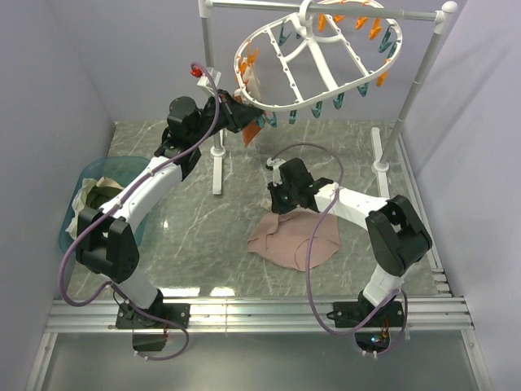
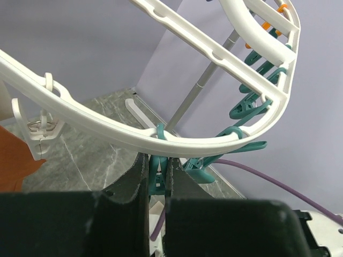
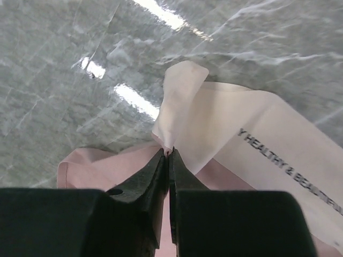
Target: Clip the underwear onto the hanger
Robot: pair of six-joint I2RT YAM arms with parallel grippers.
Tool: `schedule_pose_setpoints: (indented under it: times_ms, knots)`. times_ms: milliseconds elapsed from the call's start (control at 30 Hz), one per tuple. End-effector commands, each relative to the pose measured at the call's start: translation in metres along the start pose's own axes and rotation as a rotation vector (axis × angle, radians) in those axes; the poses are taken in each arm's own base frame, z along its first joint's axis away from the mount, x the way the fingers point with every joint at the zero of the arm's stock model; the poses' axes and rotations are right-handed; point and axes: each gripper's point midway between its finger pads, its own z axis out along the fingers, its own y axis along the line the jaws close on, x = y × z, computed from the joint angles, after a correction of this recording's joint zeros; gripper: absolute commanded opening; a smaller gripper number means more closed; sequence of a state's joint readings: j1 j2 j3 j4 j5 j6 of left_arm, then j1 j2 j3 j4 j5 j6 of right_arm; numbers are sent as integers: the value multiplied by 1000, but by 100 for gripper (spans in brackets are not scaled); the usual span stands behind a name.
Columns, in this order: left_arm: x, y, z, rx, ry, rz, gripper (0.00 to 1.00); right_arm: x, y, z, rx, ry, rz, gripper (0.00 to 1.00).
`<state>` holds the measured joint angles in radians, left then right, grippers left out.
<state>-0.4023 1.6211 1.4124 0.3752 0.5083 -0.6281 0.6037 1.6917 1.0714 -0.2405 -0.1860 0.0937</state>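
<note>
hanger (image 2: 107, 128): the left wrist view cuts it at the left and top edges.
teal peg (image 2: 157, 179): lower end hidden between the fingers of the left tool (image 2: 156, 160).
left tool, from above: tips at the hanger rim by the teal peg.
underwear (image 3: 107, 166): cut by the right and bottom edges of the right wrist view; waistband print runs off the right.
right tool (image 3: 168, 152): from above, tips covered by its own body.
basin (image 1: 65, 224): cloth inside partly behind the left arm (image 1: 151, 191), too small to make out.
</note>
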Motion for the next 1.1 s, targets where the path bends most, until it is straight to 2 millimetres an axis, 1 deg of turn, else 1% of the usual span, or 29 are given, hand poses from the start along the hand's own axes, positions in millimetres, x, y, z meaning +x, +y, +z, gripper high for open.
schedule_pose_setpoints:
  times_ms: [0,67,133,167,200,300,467,500,567,600,633,700,733,800,833,867,933,967,1000,1033,1067]
  knots:
    - [-13,-4,2,14,-23,31,0,-25,20,5,-78,-65,20,11]
    - [-13,-4,2,16,-22,31,0,-26,33,7,-120,-56,-1,11]
    - [-13,-4,2,16,-20,32,0,-18,43,11,-157,-23,-35,9]
    - [-13,-4,2,15,-19,34,0,-14,51,11,-178,-9,-61,8]
    - [-13,-4,2,15,-19,37,0,-9,54,11,-192,8,-78,8]
    - [-14,-5,2,18,-17,40,0,15,55,10,-202,84,-123,7]
    - [-11,-4,1,19,-10,34,0,47,43,4,-191,171,-206,6]
    - [-11,-5,1,21,-10,36,0,51,41,2,-189,178,-218,8]
    - [-9,-4,1,20,-7,33,0,63,40,-2,-203,218,-258,11]
    - [-10,-4,1,20,-9,34,0,68,39,-2,-207,236,-266,19]
    - [-10,-4,1,22,-7,33,0,73,38,-4,-211,259,-274,24]
    - [-9,-4,2,24,-8,33,0,70,38,-4,-203,261,-264,34]
    - [-9,-3,2,23,-5,30,0,65,38,-3,-192,252,-240,36]
    - [-11,-5,3,26,-10,32,0,44,41,-4,-177,200,-218,40]
    - [-11,-4,3,26,-10,32,0,36,44,-4,-176,184,-181,41]
    - [-11,-5,3,28,-10,34,0,22,45,-5,-171,150,-163,41]
    - [-12,-6,3,28,-10,37,0,4,47,-5,-158,101,-134,41]
    - [-12,-5,3,26,-8,40,0,-8,49,-7,-148,72,-101,42]
    - [-13,-5,3,26,-10,41,0,-17,46,-7,-125,44,-88,44]
    - [-13,-5,3,25,-11,43,0,-27,48,-8,-117,24,-67,46]
    - [-14,-5,2,25,-12,44,0,-31,47,-6,-109,17,-55,51]
